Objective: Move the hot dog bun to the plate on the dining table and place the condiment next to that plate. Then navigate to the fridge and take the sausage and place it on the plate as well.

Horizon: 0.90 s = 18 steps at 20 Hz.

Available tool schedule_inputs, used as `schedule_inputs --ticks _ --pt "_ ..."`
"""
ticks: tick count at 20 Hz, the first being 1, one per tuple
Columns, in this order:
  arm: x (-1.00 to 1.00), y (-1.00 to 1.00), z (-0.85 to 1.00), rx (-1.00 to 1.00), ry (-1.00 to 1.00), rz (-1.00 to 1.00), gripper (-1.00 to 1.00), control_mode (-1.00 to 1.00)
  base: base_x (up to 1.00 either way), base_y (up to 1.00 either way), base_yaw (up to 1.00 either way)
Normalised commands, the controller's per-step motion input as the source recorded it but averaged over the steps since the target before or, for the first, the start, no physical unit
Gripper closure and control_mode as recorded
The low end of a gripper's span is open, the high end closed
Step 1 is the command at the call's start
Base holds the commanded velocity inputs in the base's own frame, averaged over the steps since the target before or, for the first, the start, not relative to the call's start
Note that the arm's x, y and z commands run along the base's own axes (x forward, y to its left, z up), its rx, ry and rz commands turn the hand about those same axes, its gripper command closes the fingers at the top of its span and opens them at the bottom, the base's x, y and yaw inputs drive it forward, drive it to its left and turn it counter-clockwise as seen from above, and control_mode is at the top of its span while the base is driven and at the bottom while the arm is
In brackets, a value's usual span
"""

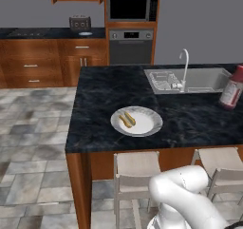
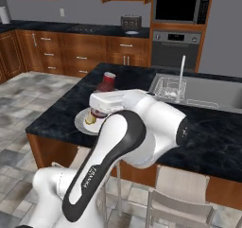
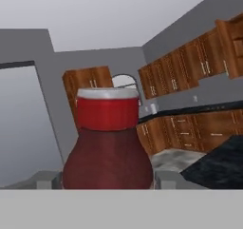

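The hot dog bun point(image 1: 127, 119) lies on the white plate point(image 1: 148, 124) near the front edge of the black dining table point(image 1: 104, 95). The condiment point(image 1: 232, 89), a dark red bottle with a red cap, leans at the right edge of the left base view, beside the sink. In the hand view the condiment point(image 3: 108, 152) stands close up between the fingertips of my gripper point(image 3: 107, 181), which is shut on it. From the right base view, my white hand grips the condiment point(image 2: 108, 81) just right of the plate point(image 2: 81, 123) and bun point(image 2: 90, 119). Whether the bottle touches the table is unclear.
A steel sink point(image 1: 201, 80) with a curved faucet point(image 1: 185, 64) is set into the table's far right. Two stools point(image 1: 137, 168) point(image 1: 219, 162) stand under the near edge. A back counter holds a toaster point(image 1: 79, 23) next to the oven point(image 1: 131, 46).
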Motion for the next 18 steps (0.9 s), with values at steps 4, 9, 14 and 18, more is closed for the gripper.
schedule_inputs --ticks 4,9,14,18 --pt "0.62 -0.03 -0.67 -0.20 -0.02 0.04 1.00 -1.00 0.00 0.00 0.00" --pt "0.76 0.00 -0.59 -0.13 -0.02 0.00 1.00 -1.00 0.00 0.00 0.00" --pt "0.75 -0.01 -0.67 -0.01 0.00 0.00 1.00 -1.00 0.00 0.00 0.00" --pt "0.73 0.00 -0.64 0.00 0.00 0.03 1.00 -1.00 0.00 0.00 0.00"
